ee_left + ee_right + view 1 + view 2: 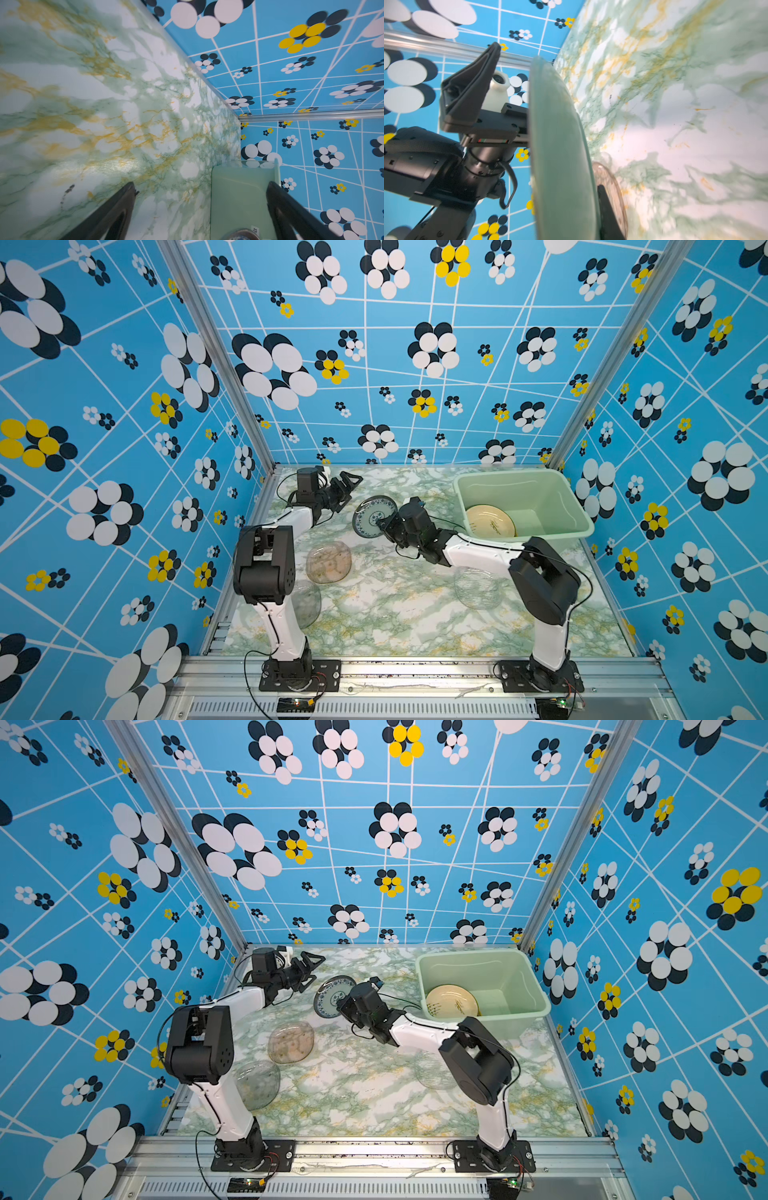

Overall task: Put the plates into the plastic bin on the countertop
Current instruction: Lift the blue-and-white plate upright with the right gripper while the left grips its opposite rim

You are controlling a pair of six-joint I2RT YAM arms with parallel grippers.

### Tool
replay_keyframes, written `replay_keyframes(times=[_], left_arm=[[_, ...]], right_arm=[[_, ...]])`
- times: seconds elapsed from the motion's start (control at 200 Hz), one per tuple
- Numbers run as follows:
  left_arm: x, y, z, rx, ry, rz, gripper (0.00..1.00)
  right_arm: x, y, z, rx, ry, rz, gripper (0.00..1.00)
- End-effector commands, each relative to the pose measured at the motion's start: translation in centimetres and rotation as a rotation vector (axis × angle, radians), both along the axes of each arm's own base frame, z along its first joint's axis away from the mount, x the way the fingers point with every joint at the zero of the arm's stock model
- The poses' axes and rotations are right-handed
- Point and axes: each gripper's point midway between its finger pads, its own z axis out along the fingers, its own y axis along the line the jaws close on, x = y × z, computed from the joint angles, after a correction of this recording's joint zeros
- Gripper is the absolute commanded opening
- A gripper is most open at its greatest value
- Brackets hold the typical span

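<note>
**Right gripper point(381, 526) clamped on the blue-patterned plate point(371, 512); left gripper point(350, 482) wide and empty**

Your right gripper is closed narrow on the near rim of the blue-patterned plate. In both top views the plate stands steeply tilted with its painted face turned up toward the camera. It is over the back middle of the countertop point(399, 614), between the left gripper and the plastic bin point(519, 489).

In the right wrist view you see that plate edge-on point(560, 158), pale underside showing. One dark finger point(606, 209) presses its far face, and the plate hides the other finger. You cannot tell whether its lower rim touches the countertop.

Your left gripper hangs near the back left corner with its jaws spread wide and nothing between them. In the left wrist view its two fingers point(118, 212) frame bare countertop point(104, 104) and a wall of the plastic bin point(234, 197).

The plastic bin sits in the back right corner of the countertop. A beige plate point(490, 521) with a plant drawing leans inside it against the near left wall.

On the countertop:
- One clear glass plate point(329, 562) lies flat just in front of the blue-patterned plate.
- A second glass plate point(308, 605) lies partly hidden behind your left arm.
- A third glass plate point(478, 589) lies beside your right arm's elbow.
</note>
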Motion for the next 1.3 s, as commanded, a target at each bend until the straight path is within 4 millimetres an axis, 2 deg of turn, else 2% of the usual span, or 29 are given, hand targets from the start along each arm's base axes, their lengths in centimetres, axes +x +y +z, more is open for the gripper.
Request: replay_keyframes(times=[0.0, 0.105, 0.235, 0.325, 0.39, 0.465, 0.575, 0.685, 0.825, 0.989, 1.294], left_arm=[[-0.6, -0.6, 3.8, -0.042, -0.077, 0.094, 0.99], [-3.2, -2.5, 8.7, 0.014, -0.182, 0.091, 0.99], [-7.5, -5.9, 14.7, 0.105, -0.276, -0.026, 0.99], [-10.9, -7.9, 17.3, 0.109, -0.311, -0.103, 0.99], [-13.5, -9.2, 18.2, 0.106, -0.322, -0.15, 0.99], [-16.5, -10.3, 18.3, 0.117, -0.319, -0.199, 0.99], [-20.1, -11.6, 17.4, 0.107, -0.288, -0.283, 0.99], [-23.4, -13.7, 16.0, 0.14, -0.262, -0.457, 0.99], [-27.1, -14.8, 13.7, 0.217, -0.215, -0.643, 0.99], [-28.8, -15.3, 12.8, 0.161, -0.194, -0.717, 0.98], [-30.0, -17.0, 12.3, 0.097, -0.185, -0.786, 0.73]], right_arm=[[-3.8, -2.9, 1.2, -0.197, 0.063, 0.107, 0.04], [-6.7, -5.1, 3.7, -0.224, 0.085, 0.162, 0.05], [-9.9, -8.3, 6.4, -0.257, 0.068, 0.222, 0.05], [-12.1, -10.5, 7.1, -0.309, 0.09, 0.303, 0.06], [-13.3, -12.5, 7.5, -0.372, 0.092, 0.332, 0.05], [-13.8, -14.5, 8.3, -0.373, 0.086, 0.344, 0.06], [-13.3, -16.9, 10.2, -0.263, 0.06, 0.342, 0.06], [-13.4, -17.7, 11.7, -0.189, 0.024, 0.398, 0.06], [-14.8, -17.9, 12.6, -0.175, -0.01, 0.495, 0.07], [-16.4, -17.5, 13.8, -0.132, -0.062, 0.578, 0.07], [-16.9, -16.4, 14.5, 0.015, -0.093, 0.591, 0.06]])
